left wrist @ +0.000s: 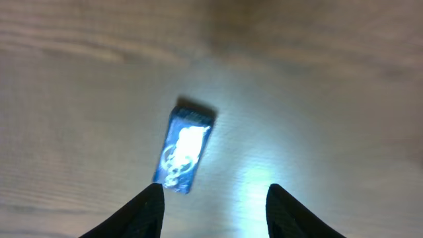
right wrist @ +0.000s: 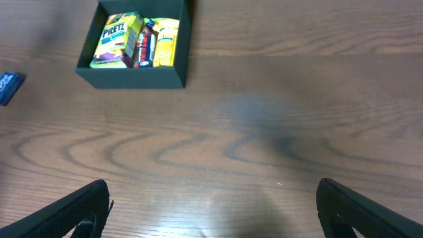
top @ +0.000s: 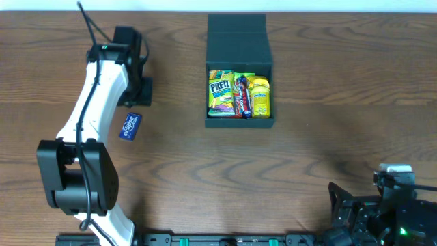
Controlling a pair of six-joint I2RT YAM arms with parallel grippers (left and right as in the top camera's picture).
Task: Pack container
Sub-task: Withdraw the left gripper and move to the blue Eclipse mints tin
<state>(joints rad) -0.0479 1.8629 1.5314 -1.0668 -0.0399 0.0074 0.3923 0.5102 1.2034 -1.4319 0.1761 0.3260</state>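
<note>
The container [top: 240, 121] is a matte black box near the table's top middle, its lid flap [top: 235, 31] laid open behind it. Inside lie a green-yellow Pretz packet [top: 220, 94], a red-brown bar [top: 241, 97] and a yellow packet [top: 259, 97]. The right wrist view also shows the container [right wrist: 132, 78]. A small blue packet [top: 130, 126] lies flat on the table at the left. My left gripper [left wrist: 215, 201] hovers open just short of the blue packet [left wrist: 184, 151], and nothing is between its fingers. My right gripper [right wrist: 211, 198] stands wide open over bare wood.
The left arm [top: 89, 123] stretches up the left side of the table, with its gripper [top: 140, 89] just above the blue packet. The right arm [top: 382, 212] sits at the front right corner. A blue packet edge [right wrist: 8, 86] shows at the left of the right wrist view.
</note>
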